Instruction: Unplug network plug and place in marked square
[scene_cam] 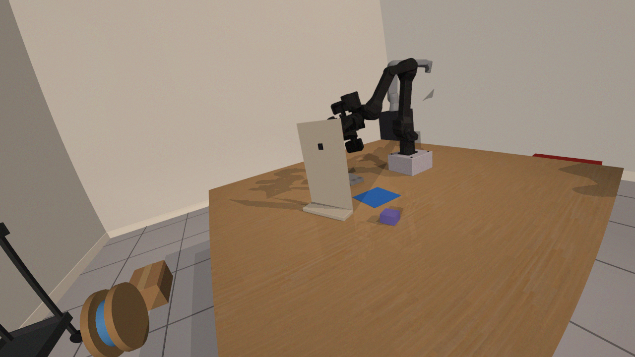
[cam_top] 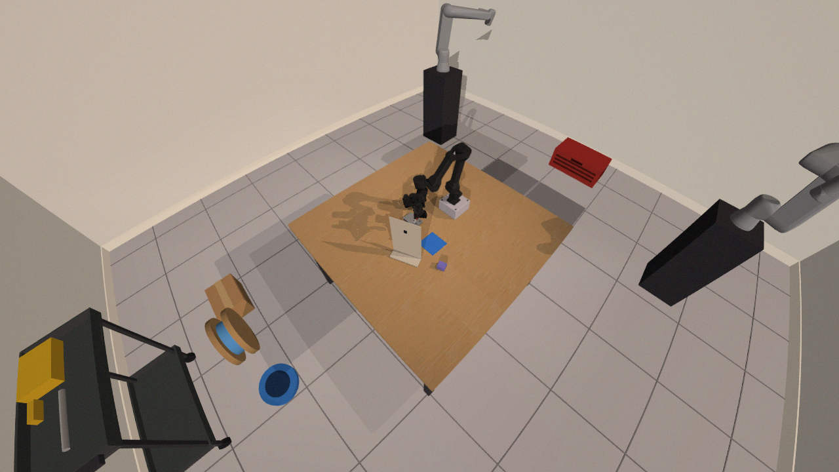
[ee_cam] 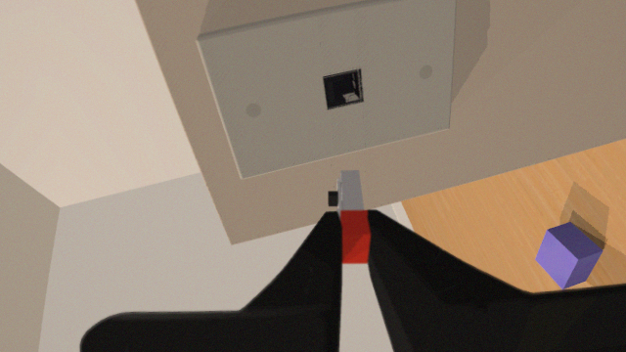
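In the wrist view, the black gripper (ee_cam: 353, 220) was clamped shut on the network plug (ee_cam: 353, 215), which was already out of the panel. The two fingers pinched the plug's red rear section from either side, and its pale grey nose stuck out just ahead of the fingertips. A tiny dark nub, probably the end of the thin tab, showed on the left side of that nose.

Ahead of and above the fingertips stood the upright panel (ee_cam: 293, 205), bearing a grey faceplate (ee_cam: 274, 108) with the square socket (ee_cam: 343, 89), dark and unoccupied. The plug sat apart from it, not touching.

To the gripper's right and lower down, a small purple cube (ee_cam: 567, 254) rested on the wooden table (ee_cam: 489, 215). In the exterior view, the blue marked square (scene_cam: 376, 196) lay on the table beside the panel's foot, below the raised gripper (scene_cam: 352, 133), with the cube just next to it.

The plug looked small, rigid and light, so it should carry easily. Its faces seemed smooth, so a firm pinch on the broad red body looked safest. The tab seemed the fragile part and best left untouched while lowering it flat.
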`<state>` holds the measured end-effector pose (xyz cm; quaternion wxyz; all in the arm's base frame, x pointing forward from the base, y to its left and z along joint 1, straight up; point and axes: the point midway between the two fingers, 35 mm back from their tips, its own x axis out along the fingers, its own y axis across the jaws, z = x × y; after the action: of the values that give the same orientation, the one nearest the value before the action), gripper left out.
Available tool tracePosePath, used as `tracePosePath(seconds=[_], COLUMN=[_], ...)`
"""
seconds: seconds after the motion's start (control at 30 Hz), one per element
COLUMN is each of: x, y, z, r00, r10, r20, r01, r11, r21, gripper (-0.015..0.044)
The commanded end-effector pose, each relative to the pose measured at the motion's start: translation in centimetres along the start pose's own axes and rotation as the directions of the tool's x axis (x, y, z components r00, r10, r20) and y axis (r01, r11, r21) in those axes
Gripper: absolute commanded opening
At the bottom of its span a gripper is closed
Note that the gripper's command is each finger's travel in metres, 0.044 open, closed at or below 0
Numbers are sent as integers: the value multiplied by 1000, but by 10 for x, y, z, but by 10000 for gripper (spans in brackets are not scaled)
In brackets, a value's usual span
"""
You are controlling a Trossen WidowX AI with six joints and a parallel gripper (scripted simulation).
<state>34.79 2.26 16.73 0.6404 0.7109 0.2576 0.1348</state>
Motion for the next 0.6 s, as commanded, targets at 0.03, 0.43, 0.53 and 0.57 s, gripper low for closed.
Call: tracePosePath(seconds=[0.03, 0.43, 0.53, 0.57], x=[9, 25, 27, 27], y=[-13, -50, -60, -64], z=[-5, -23, -28, -30], r00=[998, 965, 950, 944], r10=[-63, -248, -298, -314], r20=[29, 84, 97, 102], r01=[62, 237, 284, 300], r11=[997, 964, 949, 944], r21=[45, 123, 134, 138], gripper=[0, 0, 0, 0])
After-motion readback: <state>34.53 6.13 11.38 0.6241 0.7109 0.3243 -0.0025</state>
